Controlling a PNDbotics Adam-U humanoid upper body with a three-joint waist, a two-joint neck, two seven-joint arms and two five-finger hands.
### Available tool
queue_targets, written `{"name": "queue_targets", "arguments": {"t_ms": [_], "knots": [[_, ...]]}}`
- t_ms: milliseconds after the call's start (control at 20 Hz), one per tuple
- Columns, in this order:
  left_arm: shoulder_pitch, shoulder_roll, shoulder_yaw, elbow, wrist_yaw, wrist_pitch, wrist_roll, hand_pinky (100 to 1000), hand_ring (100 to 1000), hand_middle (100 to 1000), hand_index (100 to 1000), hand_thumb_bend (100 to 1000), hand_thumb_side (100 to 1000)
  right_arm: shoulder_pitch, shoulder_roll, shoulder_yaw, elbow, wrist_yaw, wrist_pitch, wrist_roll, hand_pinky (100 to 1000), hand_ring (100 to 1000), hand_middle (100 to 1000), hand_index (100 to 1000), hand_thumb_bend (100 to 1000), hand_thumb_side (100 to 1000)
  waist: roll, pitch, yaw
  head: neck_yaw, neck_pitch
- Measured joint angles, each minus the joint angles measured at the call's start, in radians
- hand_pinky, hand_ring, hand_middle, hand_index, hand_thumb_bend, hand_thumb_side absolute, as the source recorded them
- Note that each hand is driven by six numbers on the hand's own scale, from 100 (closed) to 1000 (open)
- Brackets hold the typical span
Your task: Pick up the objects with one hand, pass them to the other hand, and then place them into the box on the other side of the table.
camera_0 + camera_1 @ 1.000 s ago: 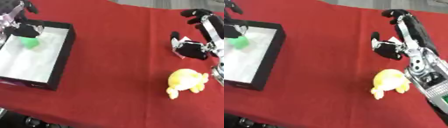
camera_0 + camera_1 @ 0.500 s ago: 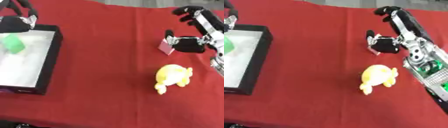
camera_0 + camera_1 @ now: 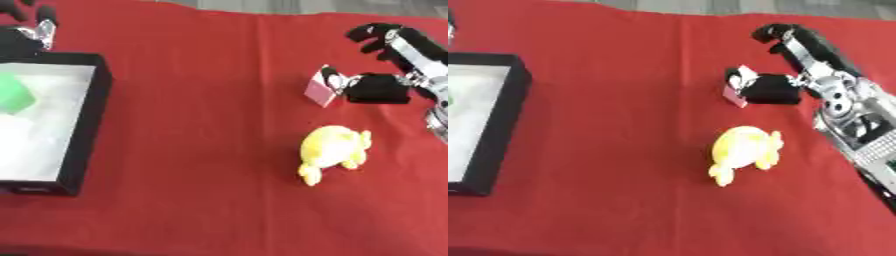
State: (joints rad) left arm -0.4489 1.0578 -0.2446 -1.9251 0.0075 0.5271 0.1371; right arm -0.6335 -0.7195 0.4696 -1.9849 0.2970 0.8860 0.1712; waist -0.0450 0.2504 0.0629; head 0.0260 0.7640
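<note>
Yellow toy (image 3: 331, 151) seemingly lies diagonally.

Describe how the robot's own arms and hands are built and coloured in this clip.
The right hand has black fingers and a black palm block, with silver metal links. Its forearm is silver and grey, with exposed parts and a green patch. The left hand shows only as black with silver.

A wide stretch of bare red tabletop (image 3: 201, 115) runs between the black box (image 3: 87, 130) at the left and the things at the right. The box's raised black wall borders that stretch; inside lies a green block (image 3: 15, 96) at the far end. At the right, a yellow plush toy (image 3: 331, 151) lies near a small pink block (image 3: 318, 90), with a narrow red gap between them. The right robot hand (image 3: 378, 89) sits just beside the pink block.
</note>
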Motion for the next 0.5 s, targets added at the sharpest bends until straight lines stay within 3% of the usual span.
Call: {"name": "queue_targets", "arguments": {"t_ms": [50, 100, 350, 500], "knots": [[0.000, -0.002, 0.000, 0.006, 0.000, -0.005, -0.001, 845, 660, 710, 782, 100, 529, 0.000, -0.002, -0.003, 0.000, 0.019, 0.007, 0.022, 886, 874, 857, 903, 294, 508, 0.000, 0.000, 0.000, -0.003, 0.000], [0.000, -0.004, -0.001, 0.012, 0.000, -0.008, -0.004, 839, 660, 709, 779, 100, 514, 0.000, -0.003, -0.008, 0.000, 0.040, 0.011, 0.045, 886, 873, 854, 903, 356, 496, 0.000, 0.000, 0.000, -0.004, 0.000], [-0.010, -0.007, -0.005, 0.030, -0.004, -0.023, -0.023, 827, 661, 709, 759, 100, 382, -0.021, -0.007, -0.025, 0.018, 0.162, 0.007, 0.160, 890, 871, 846, 905, 404, 506, 0.000, 0.000, 0.011, -0.022, -0.001], [-0.017, -0.013, -0.006, 0.030, -0.013, -0.025, -0.039, 829, 660, 704, 749, 100, 372, -0.031, -0.006, -0.031, 0.044, 0.230, -0.013, 0.204, 891, 868, 844, 904, 437, 485, 0.000, 0.000, 0.018, -0.031, -0.002]]}}
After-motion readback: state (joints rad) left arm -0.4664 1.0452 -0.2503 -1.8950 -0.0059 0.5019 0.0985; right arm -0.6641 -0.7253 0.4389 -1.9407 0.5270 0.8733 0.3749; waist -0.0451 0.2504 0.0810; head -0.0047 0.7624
